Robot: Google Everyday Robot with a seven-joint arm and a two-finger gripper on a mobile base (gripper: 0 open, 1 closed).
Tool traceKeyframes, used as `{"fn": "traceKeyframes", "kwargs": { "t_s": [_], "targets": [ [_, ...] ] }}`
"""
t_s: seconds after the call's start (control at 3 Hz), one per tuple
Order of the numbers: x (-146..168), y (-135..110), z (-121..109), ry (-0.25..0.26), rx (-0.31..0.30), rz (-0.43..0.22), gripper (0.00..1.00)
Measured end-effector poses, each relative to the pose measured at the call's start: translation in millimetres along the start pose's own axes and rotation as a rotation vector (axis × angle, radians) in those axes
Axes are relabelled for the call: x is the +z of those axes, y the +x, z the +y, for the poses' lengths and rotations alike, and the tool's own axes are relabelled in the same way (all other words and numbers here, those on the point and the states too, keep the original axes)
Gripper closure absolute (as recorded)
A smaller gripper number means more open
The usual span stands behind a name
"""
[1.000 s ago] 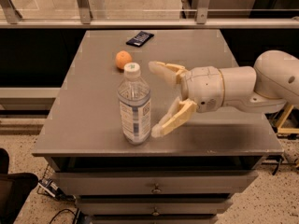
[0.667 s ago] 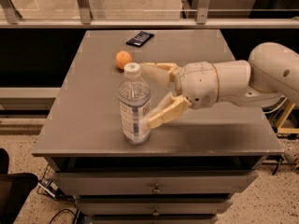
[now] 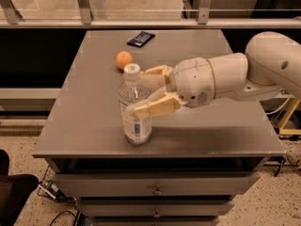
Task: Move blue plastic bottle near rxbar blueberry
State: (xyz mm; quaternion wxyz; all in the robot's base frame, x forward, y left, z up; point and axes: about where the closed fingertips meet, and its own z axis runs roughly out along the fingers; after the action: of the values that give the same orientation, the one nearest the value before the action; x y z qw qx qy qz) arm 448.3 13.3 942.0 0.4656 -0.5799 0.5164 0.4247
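The blue plastic bottle [image 3: 136, 126], clear with a white cap and a white-and-blue label, stands upright near the front of the grey table [image 3: 84, 112]. The rxbar blueberry [image 3: 141, 38], a flat dark bar, lies at the table's far edge, well behind the bottle. My gripper [image 3: 138, 92] reaches in from the right at the bottle's upper half. It is closing on the bottle, with one cream finger [image 3: 153, 108] in front of the bottle and the other [image 3: 155, 71] behind it by the cap.
An orange fruit [image 3: 124, 59] sits between the bottle and the bar. My white arm [image 3: 244, 74] spans the table's right half. The table has drawers [image 3: 155, 189] below and a railing [image 3: 141, 22] behind it.
My gripper has moved left from beside the bottle until its fingers straddle it. The bottle, the orange and the bar have not moved.
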Motion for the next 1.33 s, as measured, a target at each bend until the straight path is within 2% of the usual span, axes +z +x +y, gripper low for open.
{"fn": "traceKeyframes", "kwargs": {
  "t_s": [0.33, 0.67, 1.0, 1.33],
  "targets": [
    [1.9, -1.4, 1.0, -0.004, -0.002, 0.001, 0.88],
    [3.6, -2.5, 1.7, -0.007, -0.004, 0.001, 1.0],
    [5.0, -5.8, -4.4, -0.015, -0.007, -0.02, 1.0],
    [0.3, -18.9, -24.8, -0.041, -0.002, -0.035, 1.0]
  ]
}}
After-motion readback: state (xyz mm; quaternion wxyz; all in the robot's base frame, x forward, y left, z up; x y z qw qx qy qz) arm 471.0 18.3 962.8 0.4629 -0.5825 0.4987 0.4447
